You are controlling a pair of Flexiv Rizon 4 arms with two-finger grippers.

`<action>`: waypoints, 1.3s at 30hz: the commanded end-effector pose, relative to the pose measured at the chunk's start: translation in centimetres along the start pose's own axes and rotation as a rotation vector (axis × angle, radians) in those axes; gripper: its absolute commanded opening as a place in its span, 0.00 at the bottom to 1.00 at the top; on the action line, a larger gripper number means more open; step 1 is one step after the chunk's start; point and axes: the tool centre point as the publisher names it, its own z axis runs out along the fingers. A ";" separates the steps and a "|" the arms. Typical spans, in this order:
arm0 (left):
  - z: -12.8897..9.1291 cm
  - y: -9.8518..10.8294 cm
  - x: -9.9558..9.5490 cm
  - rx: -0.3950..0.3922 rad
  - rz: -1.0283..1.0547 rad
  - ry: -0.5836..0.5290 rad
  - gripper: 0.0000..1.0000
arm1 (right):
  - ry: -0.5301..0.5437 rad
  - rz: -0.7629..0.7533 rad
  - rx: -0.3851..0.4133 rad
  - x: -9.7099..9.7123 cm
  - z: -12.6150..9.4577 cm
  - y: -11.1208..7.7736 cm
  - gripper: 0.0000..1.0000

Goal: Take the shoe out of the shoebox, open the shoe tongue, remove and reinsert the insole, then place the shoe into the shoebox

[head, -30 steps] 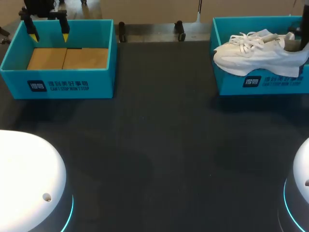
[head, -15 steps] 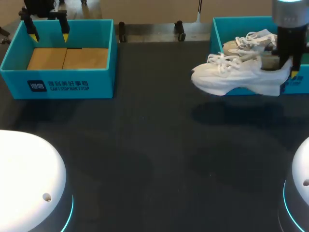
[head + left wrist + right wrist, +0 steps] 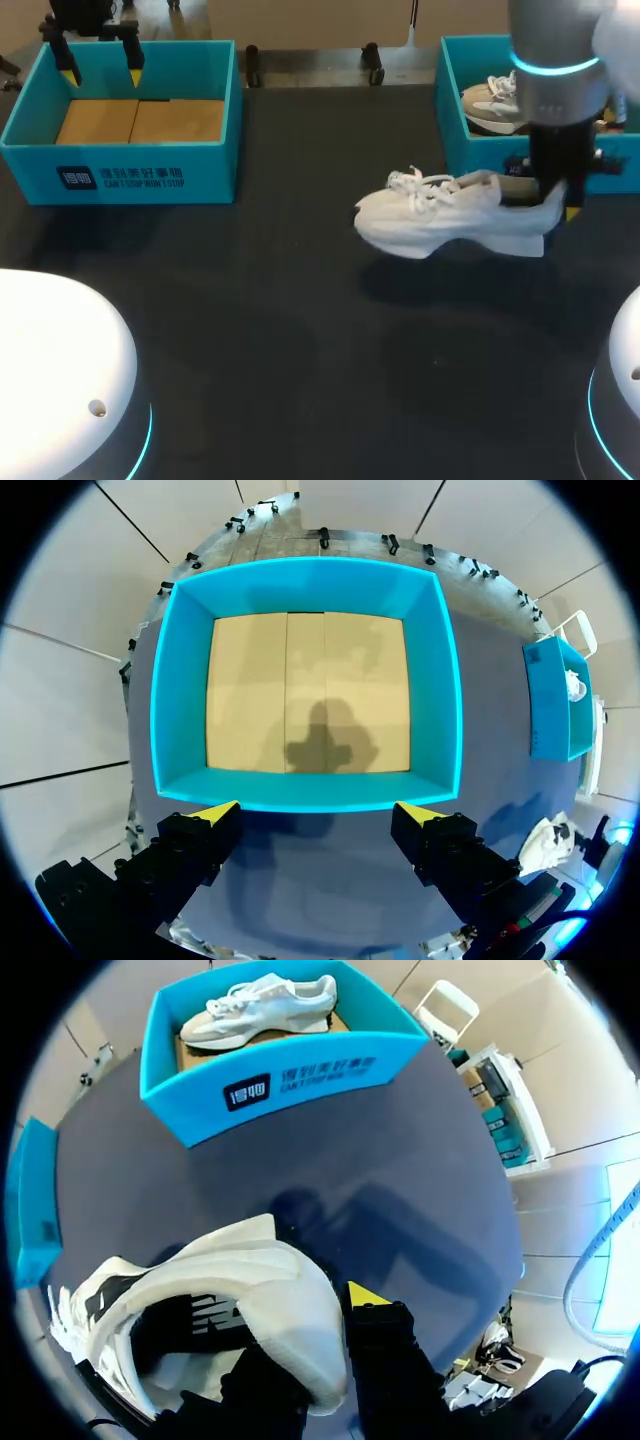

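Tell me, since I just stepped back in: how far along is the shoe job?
Done: one shoe is out of the shoebox. In hand: the right gripper holds it by the heel above the table. Left: opening the tongue, pulling and refitting the insole, boxing it. The left gripper hangs open over the other box.

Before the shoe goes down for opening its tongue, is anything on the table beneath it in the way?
Nothing visible does. The right claw holds the shoe over the table, only its shadow beneath; the shoebox stands behind it.
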 end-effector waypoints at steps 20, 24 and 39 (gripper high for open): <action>0.0 0.0 0.0 0.000 0.000 0.000 1.00 | -0.057 0.018 -0.060 2.8 0.2 -3.6 0.00; 0.0 0.0 0.0 0.000 0.000 0.000 1.00 | -0.041 -0.004 -0.075 3.5 0.4 -5.4 0.00; 0.0 0.0 0.0 0.000 0.000 0.000 1.00 | -0.002 -0.128 -0.070 5.2 2.3 -9.6 0.00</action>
